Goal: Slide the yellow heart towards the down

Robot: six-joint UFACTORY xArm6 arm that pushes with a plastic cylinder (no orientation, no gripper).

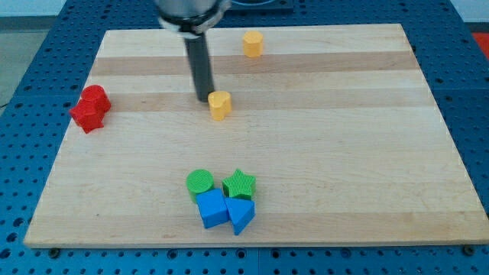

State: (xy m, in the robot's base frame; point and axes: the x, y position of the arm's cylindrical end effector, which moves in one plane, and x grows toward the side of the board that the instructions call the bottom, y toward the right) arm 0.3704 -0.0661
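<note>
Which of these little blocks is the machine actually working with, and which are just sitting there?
In the job:
yellow heart
my tip, just left of it

Lying about:
yellow block
red blocks
green cylinder
green star
blue cube
blue block

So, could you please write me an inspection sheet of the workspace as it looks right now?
Surface: wooden board, flat, light planks.
Job's things: yellow heart near the board's middle-top, just right of my tip, close or touching, cannot tell.
Clutter: yellow block near the view's top; two red blocks together at the left edge; green cylinder, green star, blue cube and blue block clustered at the bottom.
Grippers: none; rod only.
Cables: nothing seen.
Surroundings: blue perforated table around the board.
</note>
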